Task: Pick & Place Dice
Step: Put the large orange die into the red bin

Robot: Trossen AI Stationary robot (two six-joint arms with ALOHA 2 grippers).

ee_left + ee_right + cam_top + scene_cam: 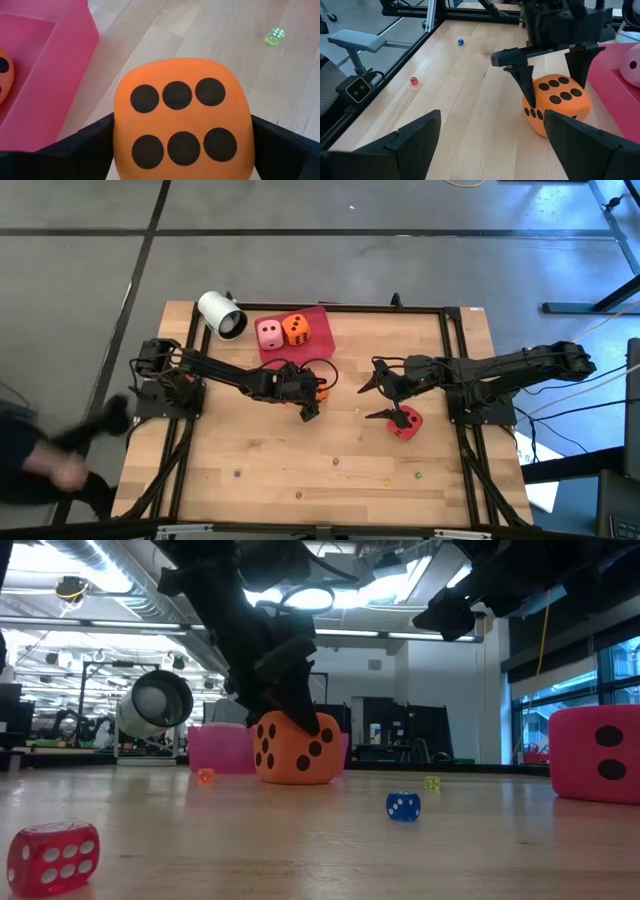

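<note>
Two dice (281, 331) are already sitting in the red tray (318, 338) at twelve o'clock; the left pincer (551, 77) is straddling, wide-jawed, an orange die (182, 127) on the tabletop (300, 460) beside it; the right pincer (385, 398) is hanging wide above the red die (408, 424), not yet gripped.

Bare wood (300, 465) between scattered beads

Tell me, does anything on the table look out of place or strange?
Yes. A white cup lies tipped on its side beside the red tray. Several tiny dice are scattered loose over the wood. The big orange die and red die sit outside the tray.
</note>
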